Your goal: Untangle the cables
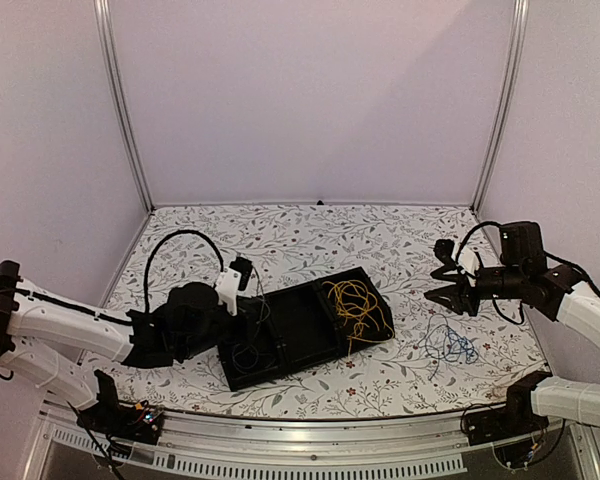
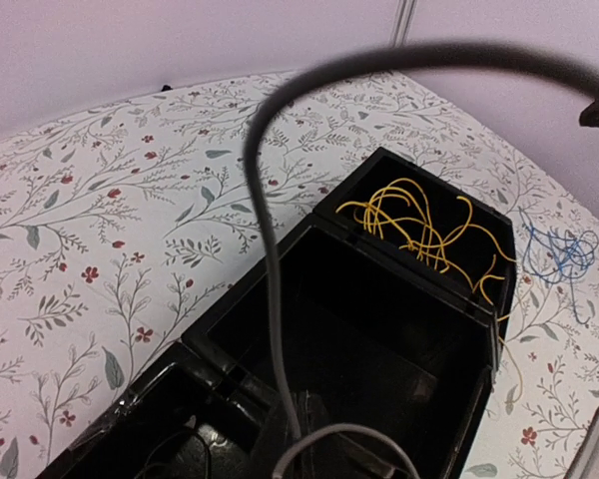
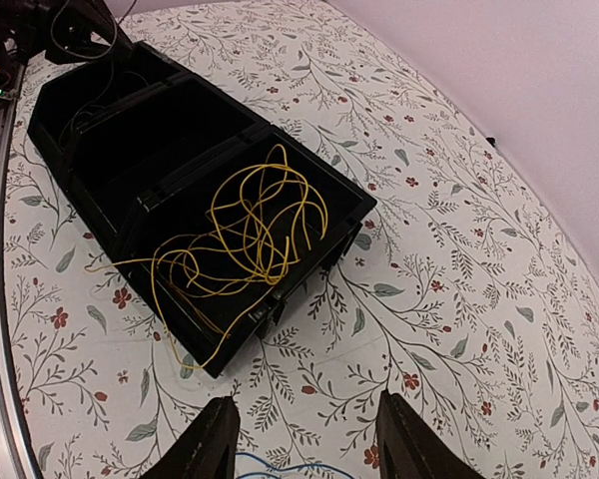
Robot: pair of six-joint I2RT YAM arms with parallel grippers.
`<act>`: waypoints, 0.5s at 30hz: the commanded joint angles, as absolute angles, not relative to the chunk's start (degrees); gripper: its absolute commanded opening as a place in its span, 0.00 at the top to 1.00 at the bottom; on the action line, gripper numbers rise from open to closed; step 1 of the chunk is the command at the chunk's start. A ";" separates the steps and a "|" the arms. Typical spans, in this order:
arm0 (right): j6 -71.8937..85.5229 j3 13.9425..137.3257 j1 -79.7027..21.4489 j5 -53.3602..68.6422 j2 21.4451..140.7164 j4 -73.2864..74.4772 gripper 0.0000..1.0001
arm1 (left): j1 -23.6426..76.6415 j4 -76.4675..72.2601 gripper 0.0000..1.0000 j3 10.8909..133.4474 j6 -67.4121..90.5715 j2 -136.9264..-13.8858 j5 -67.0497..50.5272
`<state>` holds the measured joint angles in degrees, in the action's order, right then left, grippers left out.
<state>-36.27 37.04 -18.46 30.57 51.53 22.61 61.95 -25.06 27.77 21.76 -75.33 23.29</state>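
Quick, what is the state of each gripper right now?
Left gripper: shut, its fingers dark against the black tray.
Right gripper: open, holding nothing.

Over on the left, the white-shelled, black-jointed left arm (image 1: 70, 325) sweeps in low from the side, its bulky black wrist housing leading, and at its tip sits the left gripper (image 1: 240, 276), black with a white block behind it, pointing away from the bases. Its fingers are closed. A thin black lead (image 1: 175, 242) arcs up and over that wrist. On the right, the matching white-and-black right arm (image 1: 580, 305) bends its elbow out wide and reaches back inward, and the black two-finger right gripper (image 1: 447, 278) is spread wide, both fingers (image 3: 205, 444) well apart, nothing between them.
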 commanded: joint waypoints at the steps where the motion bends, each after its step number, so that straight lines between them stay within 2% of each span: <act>1: -37.03 36.12 -18.17 31.44 52.07 22.11 0.49 | 61.51 -24.78 1.00 24.09 27.49 -72.80 21.96; 7: -37.43 36.29 -18.13 31.47 53.20 22.31 0.49 | 63.86 -20.19 1.00 22.59 32.86 -69.86 20.61; 11: -37.49 36.22 -18.14 31.62 53.01 22.35 0.49 | 65.00 -16.51 0.93 22.02 35.99 -68.07 20.94; 15: -37.53 36.21 -18.11 31.64 52.89 22.40 0.49 | 65.19 -16.76 0.97 19.83 40.18 -67.69 19.18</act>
<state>-37.15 36.99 -18.35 30.61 53.10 22.63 64.49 -18.87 22.09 34.85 -68.34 20.91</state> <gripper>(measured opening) 0.513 0.048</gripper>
